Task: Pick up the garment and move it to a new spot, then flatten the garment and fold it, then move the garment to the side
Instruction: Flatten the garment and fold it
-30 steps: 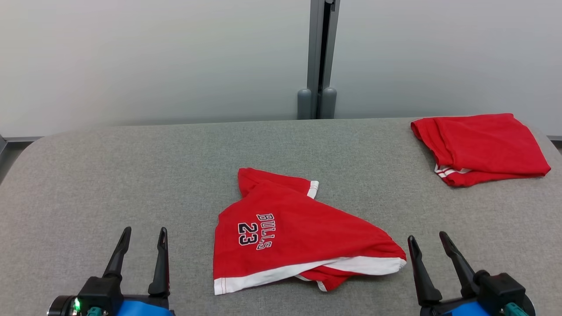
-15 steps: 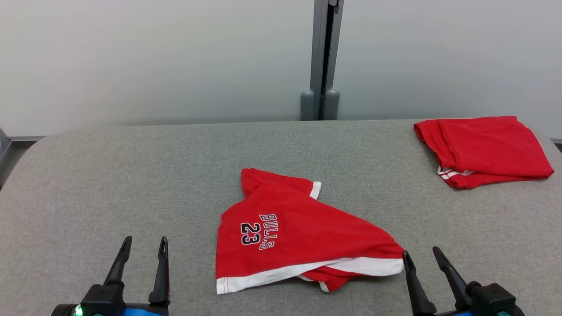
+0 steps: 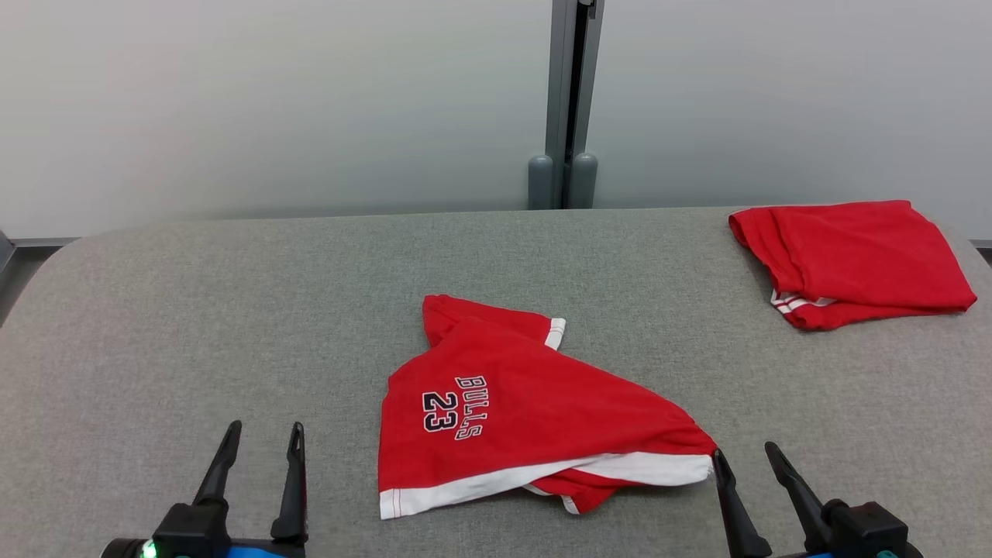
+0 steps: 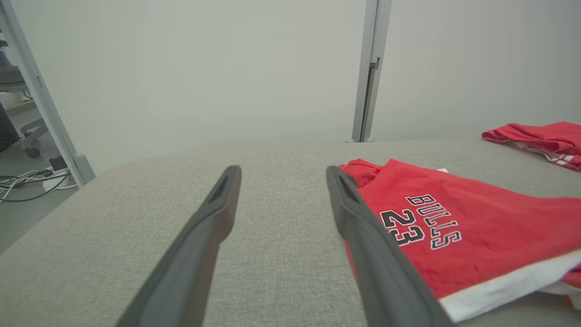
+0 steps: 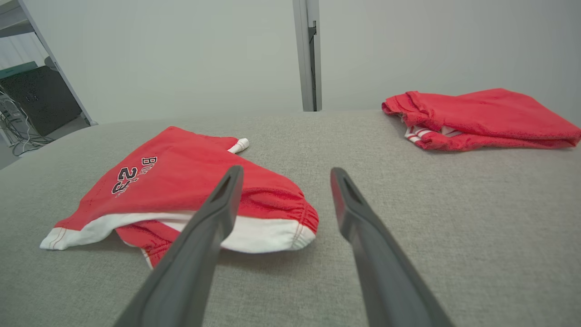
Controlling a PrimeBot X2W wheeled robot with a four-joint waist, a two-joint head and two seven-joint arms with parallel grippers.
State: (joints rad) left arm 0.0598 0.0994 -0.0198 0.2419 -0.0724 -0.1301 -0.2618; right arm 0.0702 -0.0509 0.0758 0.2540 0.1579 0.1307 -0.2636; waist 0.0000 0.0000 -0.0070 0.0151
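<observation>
head view: a grey padded table (image 3: pixel 194 310) carries crumpled red "bulls 23" shorts (image 3: pixel 527 418) at its middle and a folded red garment (image 3: pixel 852 260) at the far right corner. left gripper (image 3: pixel 266 426) and right gripper (image 3: pixel 743 449) flank the shorts, fingers apart and empty, the right just beside the white trim.

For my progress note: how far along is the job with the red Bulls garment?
Done: nothing on this one yet; a second red garment lies folded at the far right of the table. In hand: nothing; the left claw and right claw are open and empty, either side of the crumpled Bulls garment. Left: pick up, move, flatten, fold, set aside.
</observation>
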